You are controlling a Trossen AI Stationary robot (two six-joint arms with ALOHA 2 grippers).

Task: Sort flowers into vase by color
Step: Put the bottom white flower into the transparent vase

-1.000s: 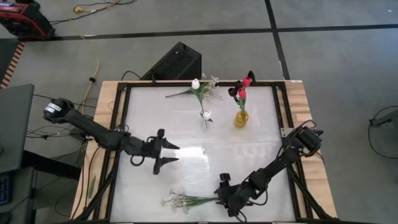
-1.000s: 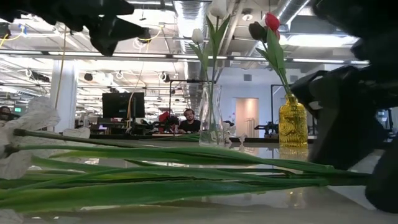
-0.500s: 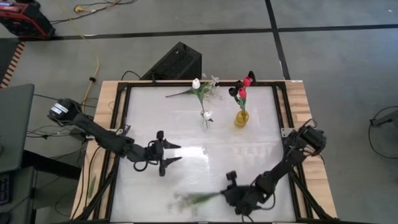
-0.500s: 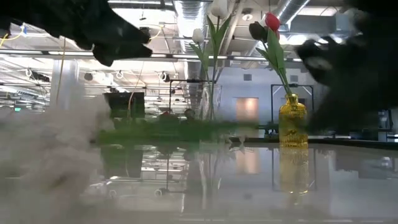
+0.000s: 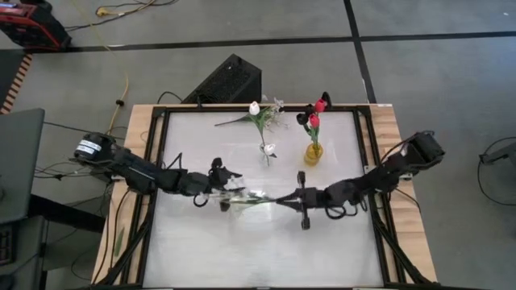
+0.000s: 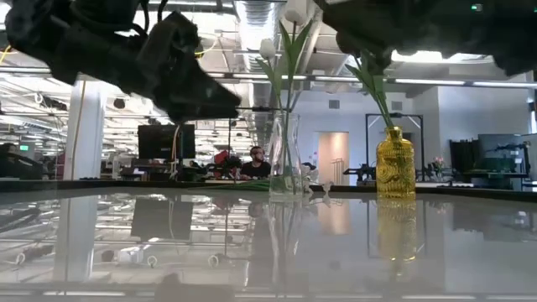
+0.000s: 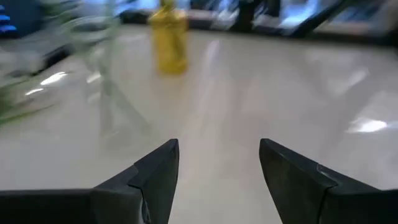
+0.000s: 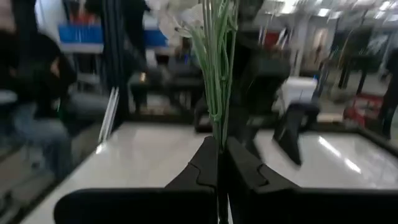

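A sprig of small white blossoms (image 5: 242,198) on thin green stems hangs over the table's middle, with my right gripper (image 5: 282,199) shut on it. My left gripper (image 5: 234,187) stands open just left of the blossoms, touching nothing, and its wrist view shows the fingers (image 7: 217,168) apart over bare table. A clear vase (image 5: 266,153) with white tulips and a yellow vase (image 5: 313,153) with red tulips and a dark bloom stand toward the far edge. In the low view both vases (image 6: 285,155) (image 6: 394,164) stand upright. My right gripper pinches the sprig's bundled green stems (image 8: 217,127) near their cut ends between its two fingers. The fingers come level from the table's right. The stems run on past the fingertips toward the left gripper, blossoms (image 8: 180,18) at the far end. The sprig is lifted clear of the table.
Pale sprigs (image 5: 256,113) spread near the far edge behind the clear vase. A black box (image 5: 226,80) sits beyond the table. The near half of the white tabletop (image 5: 258,250) is bare. People sit in the room behind, in the low view.
My right gripper shut on the sprig's stems near the near edge, rose and swung toward the table's middle, tipping from pointing down to level. The sprig was lifted clear off the table. My left gripper moved down and toward the table's middle, staying open.
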